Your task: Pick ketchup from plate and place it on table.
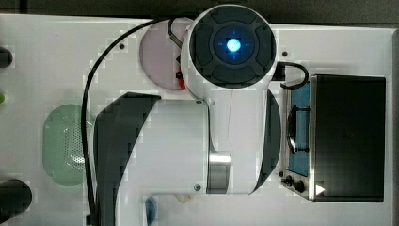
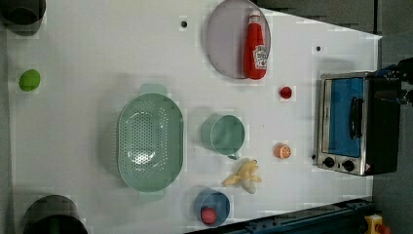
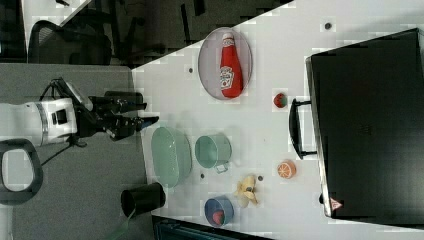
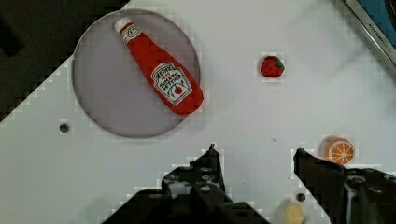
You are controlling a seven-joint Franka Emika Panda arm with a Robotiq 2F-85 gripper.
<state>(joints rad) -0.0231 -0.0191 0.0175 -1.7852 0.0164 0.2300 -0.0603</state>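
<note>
Ketchup (image 4: 159, 72) flat on the plate (image 4: 102, 98), claw (image 4: 256, 151) spread wide, empty, apart above the table (image 4: 243, 107).

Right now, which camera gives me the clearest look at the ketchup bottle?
The wrist view: the ketchup bottle lies whole on the plate, label readable. The left and right views also show it whole, but smaller. In the top view the arm covers all but a red sliver.

The hand (image 4: 254, 154), fingers parted and holding nothing, hangs above bare table (image 4: 243, 112). Between it and the ketchup (image 4: 159, 70) on the plate (image 4: 98, 93) nothing stands. A strawberry (image 4: 272, 66) lies beyond the hand, an orange slice (image 4: 340, 150) just beside one finger (image 4: 310, 165).
</note>
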